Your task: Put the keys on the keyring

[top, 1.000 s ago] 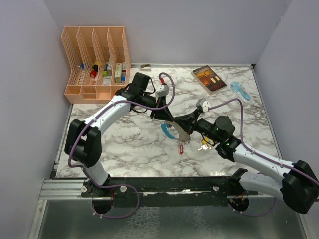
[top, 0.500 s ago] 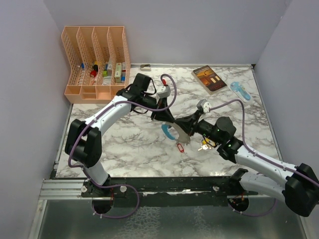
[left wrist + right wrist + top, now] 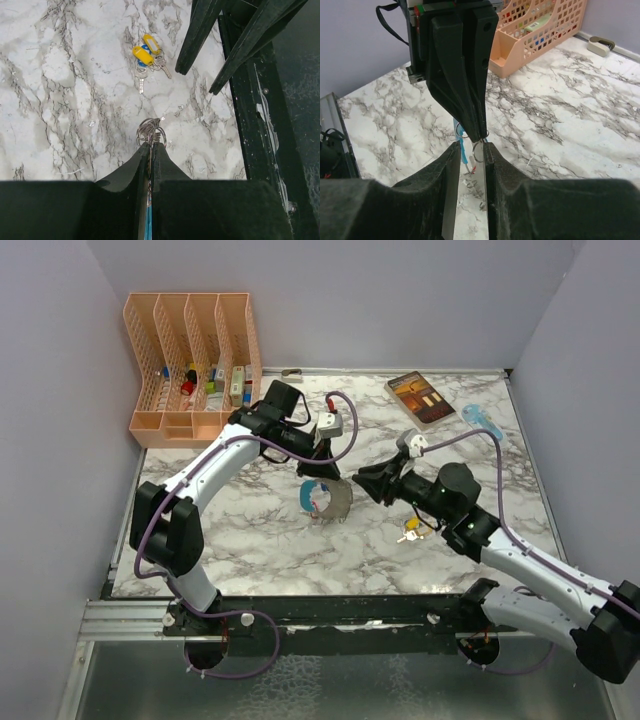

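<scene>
Marble table [image 3: 250, 540] first, then the peach organiser [image 3: 190, 340] at its far left, and I call everything from that. To the organiser's right and nearer the arm bases, the left gripper [image 3: 151, 145] is pinched tight on the keyring [image 3: 325, 500], with the bunch hanging below. Just further right, the right gripper [image 3: 471, 145] stands slightly parted, holding nothing. The loose yellow-tagged keys [image 3: 145, 52] lie further right again. I reckon the ring is light, thin, springy and slick, its pieces floppy, so I'd grip bare wire beside the left fingertips.
</scene>
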Available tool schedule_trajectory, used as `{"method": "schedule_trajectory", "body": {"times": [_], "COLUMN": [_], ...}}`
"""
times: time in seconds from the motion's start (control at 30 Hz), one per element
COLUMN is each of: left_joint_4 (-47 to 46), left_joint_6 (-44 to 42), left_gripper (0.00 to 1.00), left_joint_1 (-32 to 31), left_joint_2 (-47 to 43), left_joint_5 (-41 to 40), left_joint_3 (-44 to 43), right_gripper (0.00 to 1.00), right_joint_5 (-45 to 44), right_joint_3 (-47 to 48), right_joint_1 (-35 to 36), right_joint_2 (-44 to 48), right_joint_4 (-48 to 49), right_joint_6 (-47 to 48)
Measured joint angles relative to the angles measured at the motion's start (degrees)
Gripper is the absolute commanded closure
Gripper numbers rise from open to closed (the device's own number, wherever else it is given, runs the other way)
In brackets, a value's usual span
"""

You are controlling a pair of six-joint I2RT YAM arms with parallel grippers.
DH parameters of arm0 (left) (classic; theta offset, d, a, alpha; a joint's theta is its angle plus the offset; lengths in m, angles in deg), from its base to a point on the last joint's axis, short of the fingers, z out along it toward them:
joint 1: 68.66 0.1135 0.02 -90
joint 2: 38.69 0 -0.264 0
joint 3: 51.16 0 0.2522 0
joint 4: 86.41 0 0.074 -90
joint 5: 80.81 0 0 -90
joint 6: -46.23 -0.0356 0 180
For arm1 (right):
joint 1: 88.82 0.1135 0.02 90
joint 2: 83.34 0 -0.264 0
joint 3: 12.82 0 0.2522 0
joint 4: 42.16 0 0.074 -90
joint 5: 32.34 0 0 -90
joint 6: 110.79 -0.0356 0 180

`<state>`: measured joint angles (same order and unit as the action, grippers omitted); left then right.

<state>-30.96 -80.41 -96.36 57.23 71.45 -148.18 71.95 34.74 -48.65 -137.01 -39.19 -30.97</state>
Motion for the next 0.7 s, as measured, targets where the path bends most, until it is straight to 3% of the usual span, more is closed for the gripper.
{"method": "schedule_trajectory", "body": {"times": [0.2,0.43,0.7], "left_joint_4": [1.4,1.4,-0.3], "left_joint_6": [-1.2,-1.2,0.4], "left_gripper": [1.0,1.0,1.0], "left_joint_1": [0.0,0.0,0.0], "left_joint_2": [0.0,0.0,0.0], "left_joint_5": [-0.7,0.0,0.5], "left_joint_3": [0.0,0.0,0.7], "right_gripper": [0.79,0.74,0.71], "right_joint_5": [0.8,0.3,-9.6], "right_joint_3": [1.6,0.4,2.1], "right_joint_1": [0.0,0.0,-0.1], "right_joint_2": [-4.2,-4.8,-2.2], "right_joint_4": [-3.2,-3.4,-10.1], "right_joint_6": [1.0,0.4,-1.4]}}
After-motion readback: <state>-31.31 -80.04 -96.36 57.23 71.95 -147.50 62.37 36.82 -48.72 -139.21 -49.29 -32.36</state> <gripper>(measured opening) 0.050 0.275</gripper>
